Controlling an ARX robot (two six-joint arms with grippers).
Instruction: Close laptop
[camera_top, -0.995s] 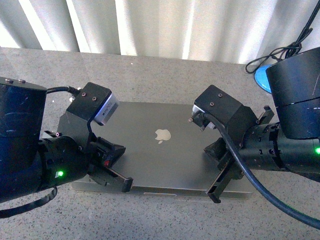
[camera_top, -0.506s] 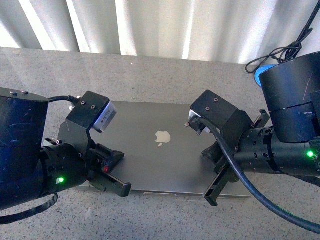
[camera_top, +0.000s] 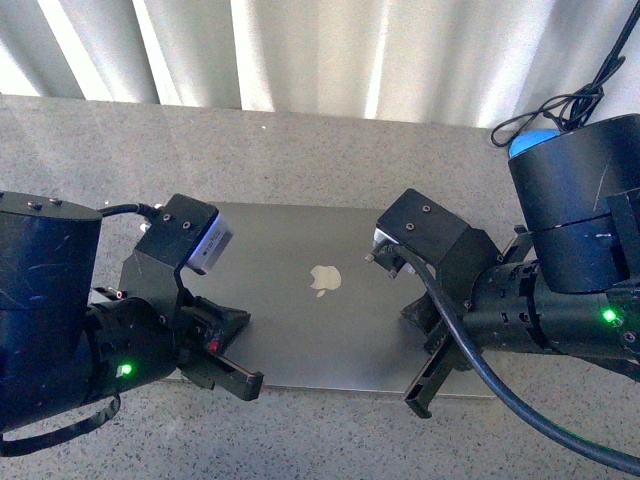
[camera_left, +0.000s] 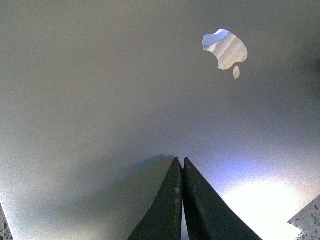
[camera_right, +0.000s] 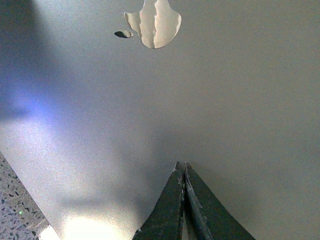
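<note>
Left claw pinched shut and empty at the laptop's near-left edge, right claw likewise shut at its near-right, laptop lid-up on bench, long axis left-right, apple logo stalk pointing to the near edge, curtain beyond.

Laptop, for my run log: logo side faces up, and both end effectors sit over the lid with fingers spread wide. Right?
No: the wrist views show the left end effector and the right end effector shut, fingers pressed together. The laptop does lie logo up, both over it.
</note>
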